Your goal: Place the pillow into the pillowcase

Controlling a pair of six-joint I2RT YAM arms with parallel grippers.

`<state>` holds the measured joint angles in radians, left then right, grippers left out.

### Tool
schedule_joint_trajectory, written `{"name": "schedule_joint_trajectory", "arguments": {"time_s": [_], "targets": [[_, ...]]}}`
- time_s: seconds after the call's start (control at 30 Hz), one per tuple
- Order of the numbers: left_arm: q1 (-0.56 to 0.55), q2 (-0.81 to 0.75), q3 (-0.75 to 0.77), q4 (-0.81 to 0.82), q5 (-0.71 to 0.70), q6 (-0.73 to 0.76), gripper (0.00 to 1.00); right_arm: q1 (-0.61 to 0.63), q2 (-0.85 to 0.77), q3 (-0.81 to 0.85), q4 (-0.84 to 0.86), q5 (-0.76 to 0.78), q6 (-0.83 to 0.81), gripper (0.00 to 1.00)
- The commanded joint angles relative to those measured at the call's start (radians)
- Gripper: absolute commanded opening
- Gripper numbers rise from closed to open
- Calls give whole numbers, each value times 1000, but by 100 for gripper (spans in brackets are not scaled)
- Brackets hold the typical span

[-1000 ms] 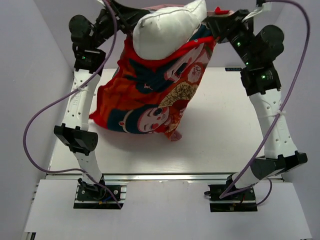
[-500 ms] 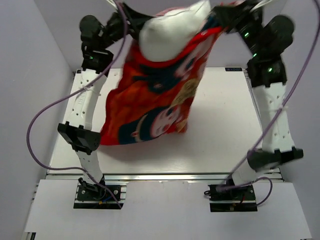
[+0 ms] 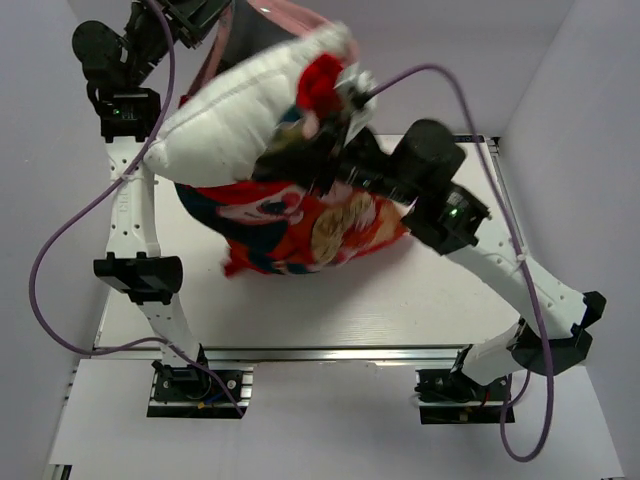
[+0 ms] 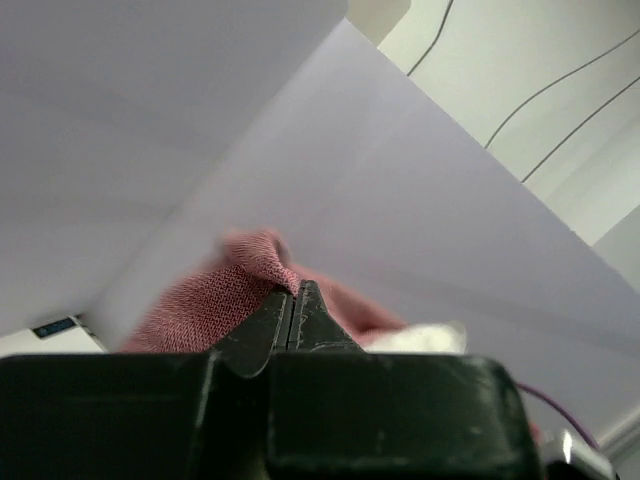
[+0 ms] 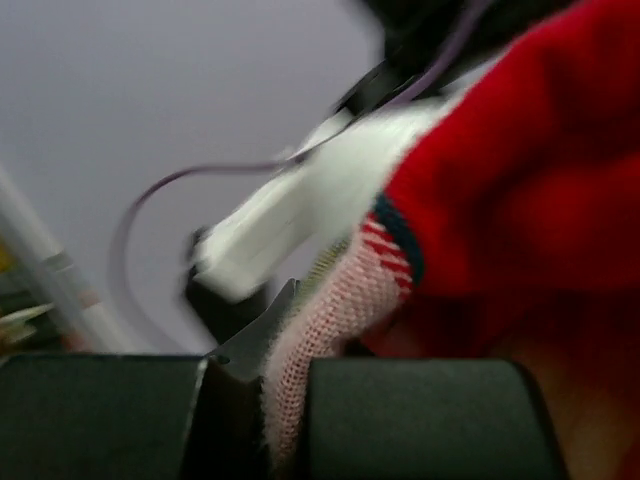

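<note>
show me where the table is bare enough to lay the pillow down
Bare table runs along the near edge, between the hanging pillowcase and the arm bases. The far left and centre are crowded: pillow, pillowcase and right arm bunch there.

White-black arms (image 3: 128,225), purple cables (image 3: 430,67)

— What is your claw holding?
— My right gripper (image 5: 285,385) has its dark jaws pinched on a pale woven fold of the pillowcase (image 5: 500,180). Its red cloth fills the frame's right side.
— And behind?
— A blurred white shape (image 5: 270,235), a purple cable (image 5: 160,192) and a grey wall (image 5: 150,90).
</note>
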<state>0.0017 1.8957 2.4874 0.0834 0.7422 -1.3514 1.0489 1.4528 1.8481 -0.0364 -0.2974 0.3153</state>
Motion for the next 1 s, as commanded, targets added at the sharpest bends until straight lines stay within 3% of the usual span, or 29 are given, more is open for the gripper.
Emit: {"name": "schedule_joint_trajectory", "arguments": {"time_s": [0.0,0.03,0.07,0.1,0.23,0.3,0.37,0.47,0.5,0.57,0.6,0.7,0.77,0.83,0.87,0.9,0.93,0.97], "targets": [[-55,-61,-14,107,15,-86,0,-183,-37,124,124,142,-128,0],[-66,-125,-71,114,41,-89,0,-392,-20,138,157,141,-83,0],[-89,-156,-97,107,61,-89,0,-494,6,172,165,133,9,0],[-101,-185,-125,102,87,-89,0,-676,80,288,141,147,43,0],[-150,-285,-246,66,68,-66,0,-934,198,434,102,168,145,0],[-161,-268,-243,33,53,-26,0,-952,190,419,127,173,159,0],[-169,-241,-210,21,25,-15,0,-940,175,393,142,78,208,0],[-167,-147,-58,0,-12,-14,0,-732,124,360,138,-37,193,0],[-160,-94,-17,-2,-20,-20,0,-534,83,344,126,-37,151,0],[-122,-69,10,50,-30,-75,0,-338,40,259,158,-32,67,0],[-105,-69,-4,71,-36,-89,0,-178,21,254,155,-13,51,0],[-33,-83,-30,95,-50,-106,0,-40,23,264,113,24,4,0],[-14,-96,-50,127,-47,-136,0,-44,24,269,83,99,-60,0],[-16,-103,-59,139,-30,-155,0,-157,20,261,105,167,-105,0],[-17,-107,-61,138,-8,-166,0,-332,27,257,172,173,-66,0],[-17,-115,-65,133,5,-169,0,-424,46,284,185,188,-27,0],[-17,-141,-85,130,16,-176,0,-520,75,333,178,226,3,0],[-17,-153,-97,130,37,-180,0,-697,152,392,140,250,75,0]]}}
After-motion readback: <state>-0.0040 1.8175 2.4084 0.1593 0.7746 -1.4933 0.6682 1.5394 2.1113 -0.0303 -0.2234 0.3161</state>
